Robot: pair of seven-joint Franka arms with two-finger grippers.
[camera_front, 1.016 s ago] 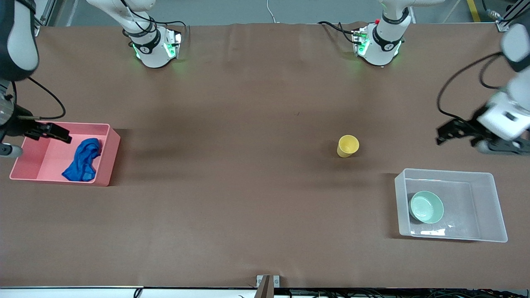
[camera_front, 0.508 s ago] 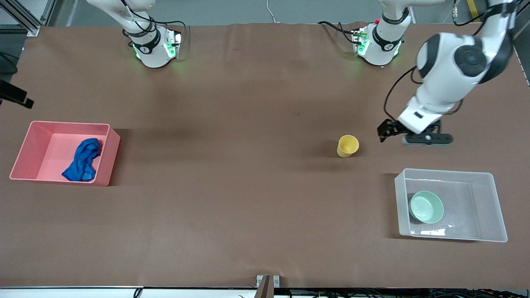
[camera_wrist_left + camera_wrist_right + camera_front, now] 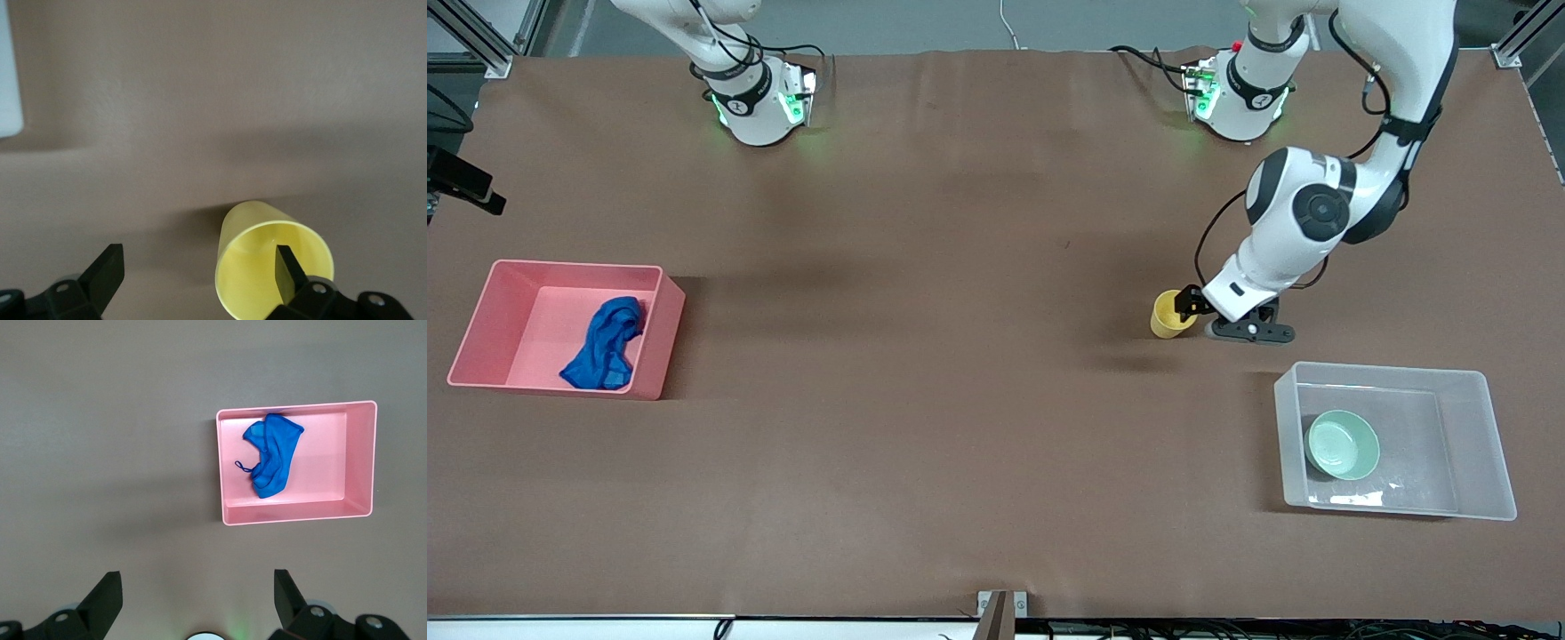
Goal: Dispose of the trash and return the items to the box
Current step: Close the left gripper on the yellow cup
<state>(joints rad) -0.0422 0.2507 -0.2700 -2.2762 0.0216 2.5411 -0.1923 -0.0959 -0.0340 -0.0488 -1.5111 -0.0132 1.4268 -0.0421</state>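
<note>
Left gripper [image 3: 1189, 305] spread at yellow cup [image 3: 1172, 314], upright on surface at 10 o'clock from box [image 3: 1476, 384], 1 finger above rim; light, stiff, slick: pinch wall; right gripper [image 3: 193, 603] spread, waiting.

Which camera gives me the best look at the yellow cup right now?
The left wrist view: the yellow cup is low in it, open mouth visible, one of the fingers over its mouth. In the front view the cup is small, beside the left gripper. The right wrist view misses it.
</note>
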